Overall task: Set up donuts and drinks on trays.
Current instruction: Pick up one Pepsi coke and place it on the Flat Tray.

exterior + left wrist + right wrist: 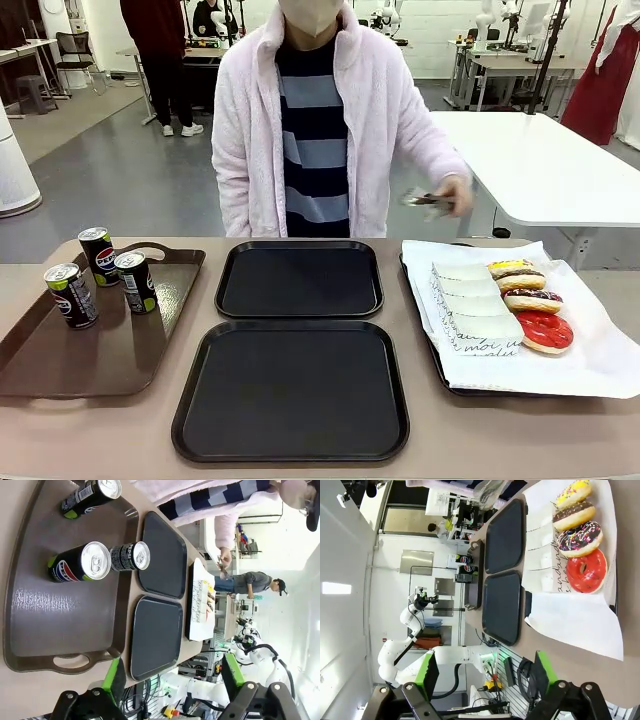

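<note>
Closest to the camera you have the near black tray (290, 392), lying on the table (80, 445) in the middle. The far black tray (300, 280) lies just behind it, and only a narrow gap separates their rims.

On the robot's left you see the brown tray (100, 350) with handles. Three cans (135, 282) stand upright on its far part, close together: this one at the right, one (71, 295) at the left, and one (98, 256) behind them.

On the robot's right, a white paper (590, 360) covers a dark tray. Four donuts (545, 331) lie on it in a row from near to far: red, then chocolate with sprinkles (533, 299), chocolate (521, 282) and yellow (511, 268). Each one sits partly in a white paper sleeve (480, 325) that points toward the black trays.

The left gripper (172, 667) hangs off to the near side of the brown tray. Its fingers with green pads stand wide apart, with nothing between them. The right gripper (486, 665) hangs back off the near edge of the table. Its fingers are also wide apart and grip nothing.

Across the table, a person (315, 130) in a pale pink jacket stands behind the far black tray. The person's hand (457, 193) is raised above the far end of the paper and holds a small thing. I cannot tell you what it is.
</note>
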Controlling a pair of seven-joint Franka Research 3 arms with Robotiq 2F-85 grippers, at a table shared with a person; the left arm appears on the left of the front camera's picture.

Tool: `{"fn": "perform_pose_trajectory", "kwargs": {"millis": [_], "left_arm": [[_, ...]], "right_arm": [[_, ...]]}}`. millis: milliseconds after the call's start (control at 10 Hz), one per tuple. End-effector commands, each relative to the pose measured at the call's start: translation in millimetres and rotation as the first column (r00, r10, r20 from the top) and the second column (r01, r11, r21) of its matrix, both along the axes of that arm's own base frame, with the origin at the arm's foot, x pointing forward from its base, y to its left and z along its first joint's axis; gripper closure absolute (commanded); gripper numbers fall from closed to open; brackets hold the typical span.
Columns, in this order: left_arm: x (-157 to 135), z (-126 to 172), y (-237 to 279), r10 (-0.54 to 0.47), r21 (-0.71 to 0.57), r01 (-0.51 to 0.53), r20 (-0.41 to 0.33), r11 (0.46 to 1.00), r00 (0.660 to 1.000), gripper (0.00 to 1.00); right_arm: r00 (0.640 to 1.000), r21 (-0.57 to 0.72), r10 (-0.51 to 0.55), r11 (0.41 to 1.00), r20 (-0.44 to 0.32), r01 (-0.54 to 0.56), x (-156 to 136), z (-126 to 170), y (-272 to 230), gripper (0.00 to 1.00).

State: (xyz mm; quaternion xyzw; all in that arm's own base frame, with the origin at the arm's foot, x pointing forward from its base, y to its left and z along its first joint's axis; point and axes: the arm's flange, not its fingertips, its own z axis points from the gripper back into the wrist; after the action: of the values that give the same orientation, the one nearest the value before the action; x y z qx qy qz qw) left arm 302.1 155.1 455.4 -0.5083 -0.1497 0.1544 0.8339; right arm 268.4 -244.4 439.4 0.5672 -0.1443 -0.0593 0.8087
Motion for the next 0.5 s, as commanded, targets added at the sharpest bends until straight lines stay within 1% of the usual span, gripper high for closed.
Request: {"fn": "perform_pose_trajectory", "kwargs": {"millis": [0, 400], "left_arm": [[-1.1, -1.4, -0.6, -0.002, -0.013, 0.002, 0.007, 1.0, 1.0, 0.0], [-1.1, -1.4, -0.6, -0.002, -0.013, 0.002, 0.007, 1.0, 1.0, 0.0]], "right_arm": [[1.0, 0.011, 0.0, 1.0, 0.008, 0.0, -0.2, -0.4, -0.7, 0.0], [1.0, 0.011, 0.0, 1.0, 0.008, 0.0, -0.2, -0.4, -0.7, 0.0]]}}
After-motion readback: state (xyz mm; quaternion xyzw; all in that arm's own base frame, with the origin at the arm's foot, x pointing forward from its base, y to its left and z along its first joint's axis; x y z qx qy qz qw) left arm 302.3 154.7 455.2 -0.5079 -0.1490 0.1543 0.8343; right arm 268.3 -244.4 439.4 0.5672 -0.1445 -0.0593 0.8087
